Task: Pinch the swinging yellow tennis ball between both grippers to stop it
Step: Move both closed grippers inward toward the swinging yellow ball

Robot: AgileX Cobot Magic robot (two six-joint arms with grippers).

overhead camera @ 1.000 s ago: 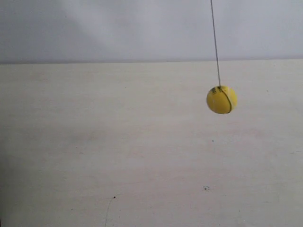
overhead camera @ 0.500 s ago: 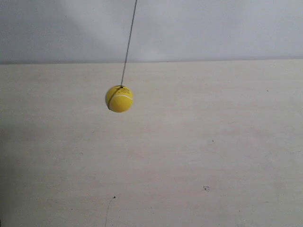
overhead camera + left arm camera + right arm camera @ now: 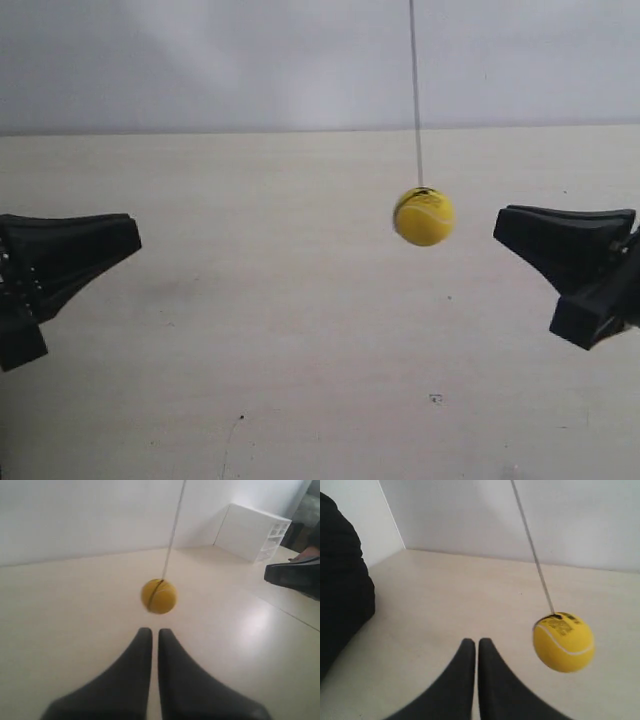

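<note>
The yellow tennis ball (image 3: 423, 216) hangs on a thin dark string (image 3: 415, 90) above the pale table, motion-blurred, right of the middle of the exterior view. My right gripper (image 3: 500, 225) points at it from the exterior view's right, a short gap away. My left gripper (image 3: 135, 232) points in from the left, much farther off. In the left wrist view the ball (image 3: 158, 596) floats just beyond the shut jaws of the left gripper (image 3: 151, 632). In the right wrist view the ball (image 3: 563, 641), dark printed lettering on top, hangs close beside the shut right gripper (image 3: 472, 642). Neither gripper touches it.
The pale wooden table (image 3: 300, 380) runs back to a white wall (image 3: 200, 60). A white drawer unit (image 3: 255, 532) stands at the table's far corner. The opposite gripper (image 3: 295, 577) shows at the edge of the left wrist view; a large black shape (image 3: 340, 580) fills one side of the right wrist view.
The ball swung from the exterior view's right to its left and is now back right of middle. Both grippers have come into the exterior view from the sides.
</note>
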